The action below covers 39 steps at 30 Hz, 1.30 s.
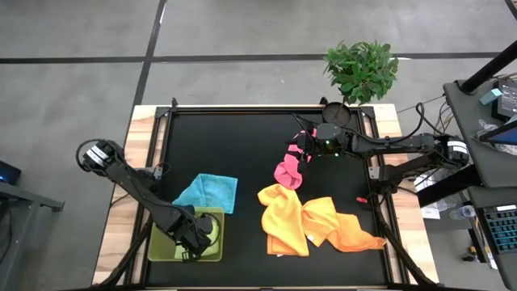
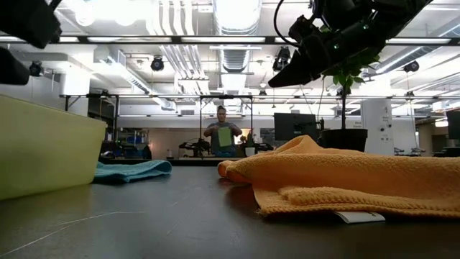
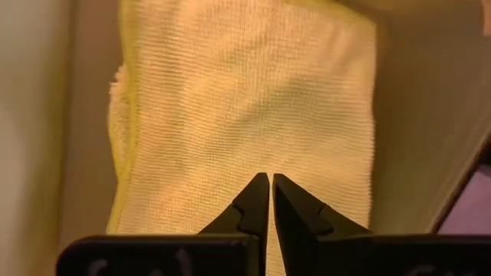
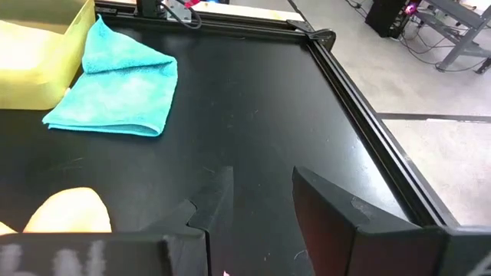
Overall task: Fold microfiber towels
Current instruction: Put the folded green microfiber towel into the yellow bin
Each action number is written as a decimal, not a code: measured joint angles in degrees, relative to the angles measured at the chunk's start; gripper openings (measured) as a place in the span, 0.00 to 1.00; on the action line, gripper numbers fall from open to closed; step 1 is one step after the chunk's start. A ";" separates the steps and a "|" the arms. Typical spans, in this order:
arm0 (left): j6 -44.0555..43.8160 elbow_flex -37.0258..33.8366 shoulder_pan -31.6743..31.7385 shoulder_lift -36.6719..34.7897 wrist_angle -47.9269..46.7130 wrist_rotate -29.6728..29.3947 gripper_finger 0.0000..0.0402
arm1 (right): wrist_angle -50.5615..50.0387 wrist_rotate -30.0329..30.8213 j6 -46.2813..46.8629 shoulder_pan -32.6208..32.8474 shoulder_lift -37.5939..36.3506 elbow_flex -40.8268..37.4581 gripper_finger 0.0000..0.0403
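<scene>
A lime-green tray [image 1: 161, 246] stands at the near left of the black table. A folded towel [image 3: 245, 107] that looks yellow lies flat in it. My left gripper [image 3: 269, 178] points down over this towel, shut, with nothing between its fingers; I see no touch. A folded light blue towel [image 1: 208, 192] lies flat just beyond the tray. My right gripper [image 1: 305, 152] hovers at the far right, open, with bare table showing between its fingers [image 4: 330, 215]. A crumpled pink towel [image 1: 288, 171] lies beneath it. Yellow [image 1: 283, 220] and orange [image 1: 347, 228] towels lie rumpled at the near right.
The table has a raised frame [image 1: 376, 174] round its edge. A potted plant [image 1: 361, 69] stands past the far right corner. In the low view the orange towel [image 2: 345, 173] mounds up at the right and the tray wall [image 2: 43, 151] rises at the left. A person [image 2: 224, 133] stands far off in the room.
</scene>
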 joint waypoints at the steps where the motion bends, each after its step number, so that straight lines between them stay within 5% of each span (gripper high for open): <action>1: 0.15 -0.26 0.02 0.50 -0.06 0.07 0.01 | 0.02 0.00 0.00 0.00 0.00 0.00 0.32; 13: -4.11 -1.12 0.46 1.56 -9.82 1.64 0.01 | -0.07 0.00 0.11 0.00 0.00 0.00 0.32; 23: -1.86 2.24 -2.37 -2.00 1.23 6.30 0.00 | -0.16 0.01 -0.08 0.00 0.00 0.00 0.32; 39: -10.08 -2.91 -3.14 -0.58 -4.13 8.06 0.00 | -0.42 0.04 -0.31 0.00 0.00 0.00 0.32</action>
